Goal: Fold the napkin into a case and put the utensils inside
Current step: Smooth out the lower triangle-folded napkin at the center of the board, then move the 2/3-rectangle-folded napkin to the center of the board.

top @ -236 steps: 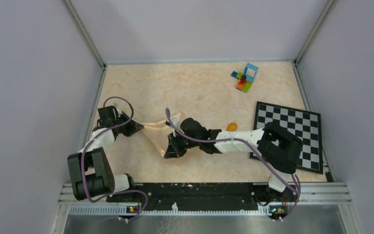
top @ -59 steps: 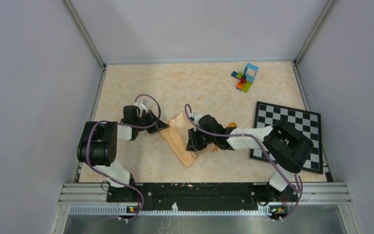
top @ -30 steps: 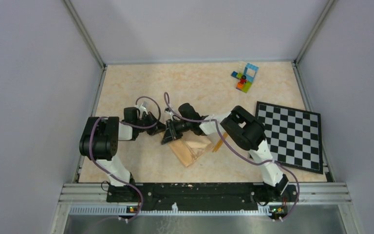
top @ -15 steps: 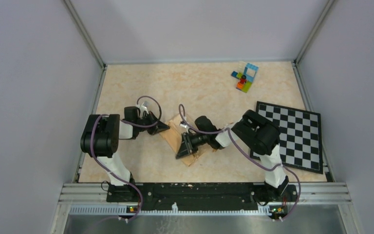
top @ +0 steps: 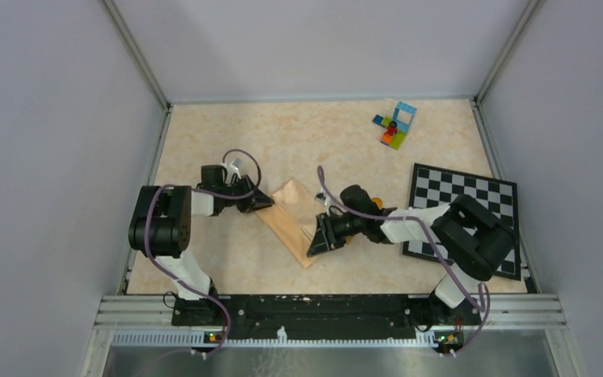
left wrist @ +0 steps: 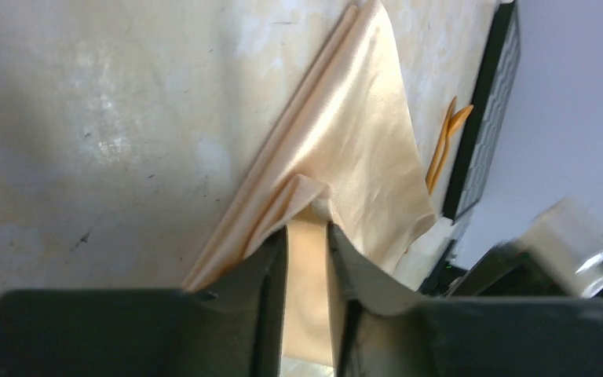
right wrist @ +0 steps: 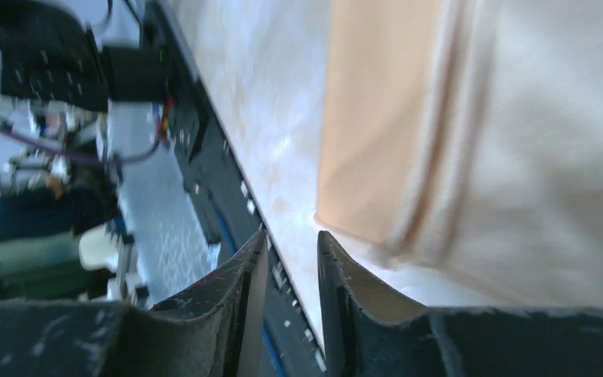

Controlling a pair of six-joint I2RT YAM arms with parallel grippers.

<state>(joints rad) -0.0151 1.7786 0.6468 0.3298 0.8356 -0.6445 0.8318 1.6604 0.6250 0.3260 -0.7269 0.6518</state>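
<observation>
The peach-tan napkin point(top: 286, 224) lies on the table with only its left side folded over into a narrow slanted strip. My left gripper point(top: 265, 202) sits low at the strip's upper left corner. In the left wrist view its jaws point(left wrist: 308, 228) stand slightly apart, with a fold of the napkin point(left wrist: 361, 149) lying in the gap. My right gripper point(top: 315, 243) is at the strip's lower right edge. It is open point(right wrist: 292, 236) with only table between its fingers, and the napkin point(right wrist: 408, 118) lies just beside them. The orange utensils point(left wrist: 444, 145) lie past the cloth; in the top view my right arm hides them.
A black-and-white checkered board point(top: 487, 196) lies at the right, partly under my right arm. A cluster of multicoloured toy bricks point(top: 393, 124) stands at the back right. The black rail runs along the near table edge point(top: 322, 302).
My right gripper has slid right, off the napkin to its lower right edge, and its jaws have widened. The left jaws have parted a little. The napkin lies flatter.
</observation>
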